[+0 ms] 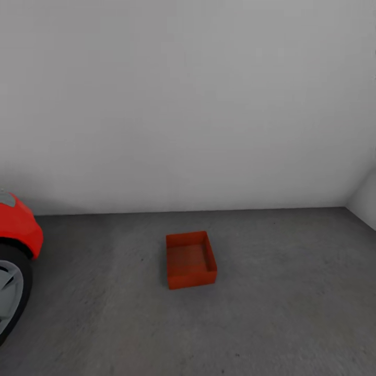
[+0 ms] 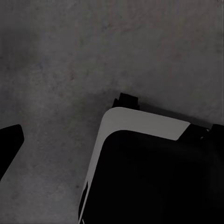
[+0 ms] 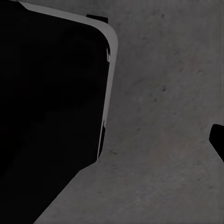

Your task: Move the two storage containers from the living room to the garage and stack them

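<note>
One orange-red storage container (image 1: 190, 259) sits open side up on the garage's dark grey concrete floor (image 1: 282, 318), a little ahead of me and short of the back wall. It is empty. In the left wrist view a single dark fingertip (image 2: 9, 142) of my left gripper shows at the picture's edge over bare concrete. Likewise one dark fingertip (image 3: 218, 140) of my right gripper shows at the edge of the right wrist view. Nothing lies between the fingers of either gripper. Both grippers hang low beside my base.
A red car (image 1: 18, 230) with a dark wheel (image 1: 9, 292) stands at the left. A pale grey wall (image 1: 188, 104) closes the back, and a side wall (image 1: 365, 203) meets it at the right. My black, white-edged base (image 2: 154, 177) (image 3: 51, 102) shows in both wrist views.
</note>
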Motion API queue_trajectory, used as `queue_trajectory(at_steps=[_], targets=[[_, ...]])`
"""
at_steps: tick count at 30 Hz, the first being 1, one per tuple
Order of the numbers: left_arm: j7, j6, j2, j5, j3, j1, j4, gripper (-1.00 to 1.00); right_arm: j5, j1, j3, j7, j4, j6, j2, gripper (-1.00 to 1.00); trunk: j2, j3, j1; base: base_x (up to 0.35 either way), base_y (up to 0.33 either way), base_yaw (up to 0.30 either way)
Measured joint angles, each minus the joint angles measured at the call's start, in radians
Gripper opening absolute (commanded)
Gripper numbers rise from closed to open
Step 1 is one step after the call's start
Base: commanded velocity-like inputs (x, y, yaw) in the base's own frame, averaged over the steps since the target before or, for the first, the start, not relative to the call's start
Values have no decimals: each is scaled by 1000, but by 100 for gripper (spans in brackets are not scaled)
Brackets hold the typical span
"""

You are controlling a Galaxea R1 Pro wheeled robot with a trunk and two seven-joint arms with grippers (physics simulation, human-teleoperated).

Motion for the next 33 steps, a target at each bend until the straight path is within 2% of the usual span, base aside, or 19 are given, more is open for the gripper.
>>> queue_trajectory(at_steps=[33], targets=[[0, 0, 0, 0, 0, 0, 0, 100, 0, 0, -2, 0, 0, -2, -11, 100, 0, 52, 0, 0, 0, -70]])
